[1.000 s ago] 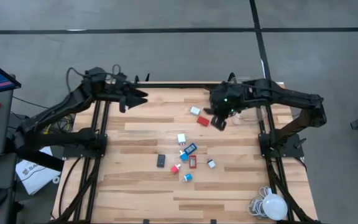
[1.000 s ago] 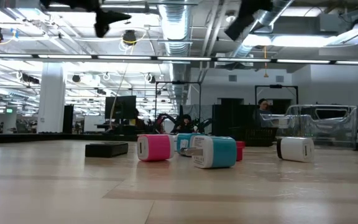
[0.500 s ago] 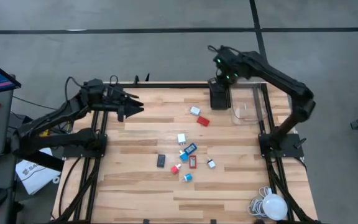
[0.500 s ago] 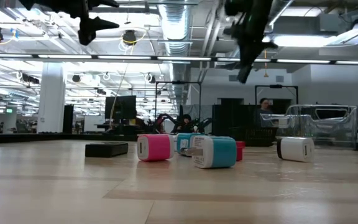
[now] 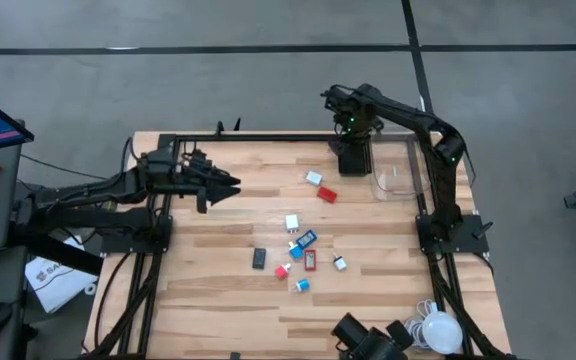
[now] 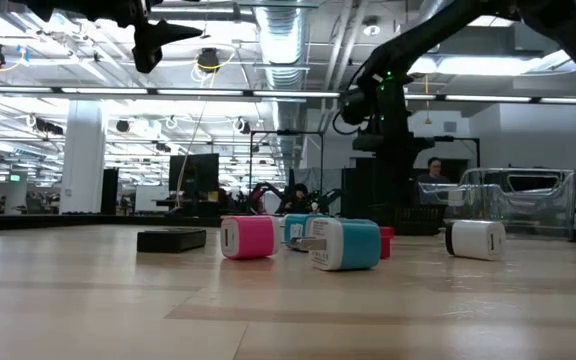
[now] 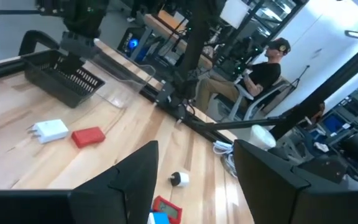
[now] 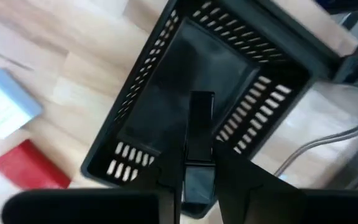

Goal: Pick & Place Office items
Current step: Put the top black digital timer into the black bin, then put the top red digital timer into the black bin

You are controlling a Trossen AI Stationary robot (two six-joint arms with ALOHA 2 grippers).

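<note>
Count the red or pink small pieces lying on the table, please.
3. One red piece lies near the black mesh tray. A second red piece and a pinkish piece sit in the middle cluster. Others may be hidden inside the tray.

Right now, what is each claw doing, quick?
Left gripper: open, empty, above the table.
Right gripper: shut on a black item over the black tray.

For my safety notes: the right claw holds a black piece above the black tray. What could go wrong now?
The right claw sits near one wall of the black tray, so the black piece may hit the rim and fall outside. The left claw, if it advances low, might push the white piece aside.
</note>
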